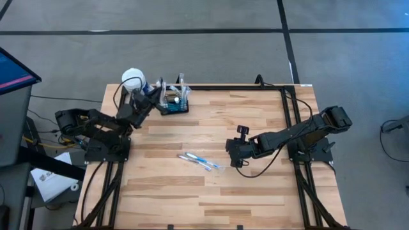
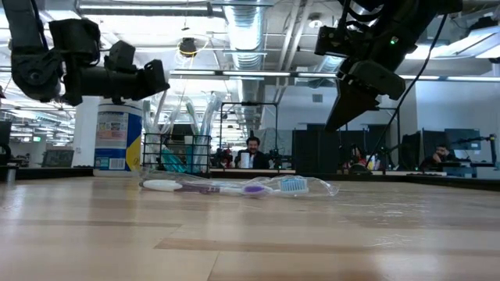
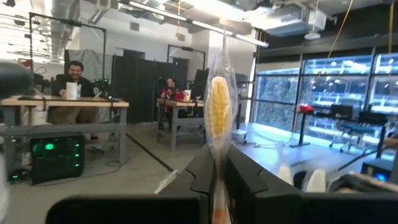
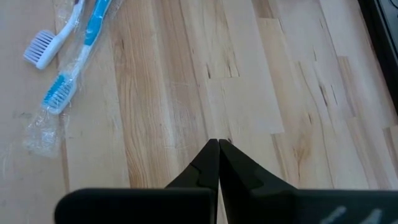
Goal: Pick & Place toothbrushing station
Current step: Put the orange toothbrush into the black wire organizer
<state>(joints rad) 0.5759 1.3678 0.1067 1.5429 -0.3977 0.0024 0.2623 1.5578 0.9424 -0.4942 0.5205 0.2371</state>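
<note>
The black wire-mesh caddy [image 1: 174,103] stands at the table's far left, with wrapped toothbrushes standing in it; it also shows in the low view [image 2: 176,153]. My left gripper [image 1: 157,92] is above the caddy's left side, shut on a clear-wrapped toothbrush with yellow bristles [image 3: 217,107]. Two toothbrushes, one in clear wrap [image 1: 199,160], lie flat on the table's middle. My right gripper [image 1: 232,153] hovers just right of them, shut and empty; it also shows in its wrist view [image 4: 218,144]. My left gripper pinches the wrapped toothbrush's handle [image 3: 217,163], below its yellow head, between its two fingers [image 3: 200,175]. The brush stands upright, its head above the fingers. Its lower end is hidden by the gripper.
A blue-labelled bottle with a white cap [image 1: 133,80] stands just left of the caddy, close to my left arm. Bare wood lies across the table's near half [image 1: 211,204]. People sit at desks in the room behind.
</note>
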